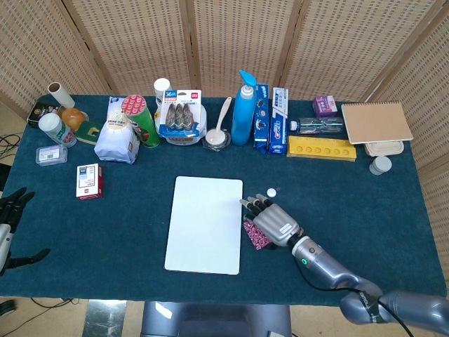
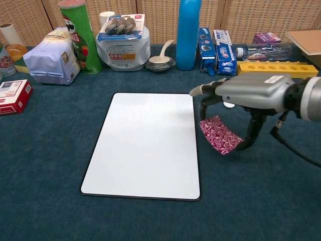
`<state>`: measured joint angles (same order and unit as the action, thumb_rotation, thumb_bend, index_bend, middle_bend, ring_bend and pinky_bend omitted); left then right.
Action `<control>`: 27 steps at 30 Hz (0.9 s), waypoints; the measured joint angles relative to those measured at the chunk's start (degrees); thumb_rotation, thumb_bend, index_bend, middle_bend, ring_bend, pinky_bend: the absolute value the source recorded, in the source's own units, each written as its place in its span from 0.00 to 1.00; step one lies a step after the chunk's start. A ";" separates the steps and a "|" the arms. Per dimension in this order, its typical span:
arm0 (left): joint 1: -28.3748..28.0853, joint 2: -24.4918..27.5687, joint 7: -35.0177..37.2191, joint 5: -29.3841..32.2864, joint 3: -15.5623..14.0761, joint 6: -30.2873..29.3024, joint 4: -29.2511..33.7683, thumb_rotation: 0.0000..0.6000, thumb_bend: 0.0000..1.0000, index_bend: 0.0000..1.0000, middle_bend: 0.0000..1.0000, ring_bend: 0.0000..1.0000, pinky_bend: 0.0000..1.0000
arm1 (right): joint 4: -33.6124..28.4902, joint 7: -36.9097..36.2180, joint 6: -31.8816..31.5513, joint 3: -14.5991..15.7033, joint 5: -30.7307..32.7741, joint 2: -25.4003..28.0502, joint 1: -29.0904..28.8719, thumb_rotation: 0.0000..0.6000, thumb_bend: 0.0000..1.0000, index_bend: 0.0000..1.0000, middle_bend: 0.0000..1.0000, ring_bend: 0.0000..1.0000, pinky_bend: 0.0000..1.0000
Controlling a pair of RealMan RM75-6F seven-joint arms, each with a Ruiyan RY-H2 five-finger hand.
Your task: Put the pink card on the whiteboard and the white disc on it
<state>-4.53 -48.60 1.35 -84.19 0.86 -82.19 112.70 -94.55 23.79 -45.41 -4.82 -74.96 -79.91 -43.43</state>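
The pink patterned card (image 2: 219,134) is pinched between the fingers and thumb of my right hand (image 2: 248,94), just off the whiteboard's (image 2: 145,143) right edge and slightly tilted above the cloth. In the head view the card (image 1: 254,234) pokes out under the right hand (image 1: 275,221), beside the whiteboard (image 1: 205,223). The white disc (image 1: 271,191) lies on the cloth just behind the hand; the chest view mostly hides it. My left hand (image 1: 10,217) hangs at the table's far left edge, fingers apart, holding nothing.
A row of goods lines the back: a chips can (image 1: 140,119), a white bag (image 1: 116,139), a blue bottle (image 1: 243,109), toothpaste boxes (image 1: 279,119), a yellow tray (image 1: 321,149) and a notebook (image 1: 376,121). A small red box (image 1: 89,180) lies left of the whiteboard.
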 measured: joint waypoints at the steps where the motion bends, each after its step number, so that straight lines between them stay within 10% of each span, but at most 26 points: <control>1: 0.03 0.14 0.30 -0.02 -0.02 0.00 -0.03 1.00 0.05 0.00 0.00 0.00 0.00 | -0.29 1.27 0.15 -0.52 1.15 -0.57 -0.57 1.00 0.15 0.43 0.03 0.00 0.00; 23: -0.12 1.84 4.63 0.15 -0.02 0.94 -1.19 1.00 0.05 0.00 0.00 0.00 0.00 | 0.19 27.02 -11.75 -10.75 41.42 -18.46 -18.29 1.00 0.16 0.43 0.04 0.00 0.00; 27: -0.08 2.16 6.04 0.36 0.08 0.97 -1.74 1.00 0.05 0.00 0.00 0.00 0.00 | 1.86 29.57 -15.44 -11.37 46.18 -20.84 -20.21 1.00 0.15 0.25 0.02 0.00 0.00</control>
<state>-4.61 -46.44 7.39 -83.83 0.94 -81.21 110.96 -92.70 53.36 -60.85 -16.18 -28.78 -100.75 -63.64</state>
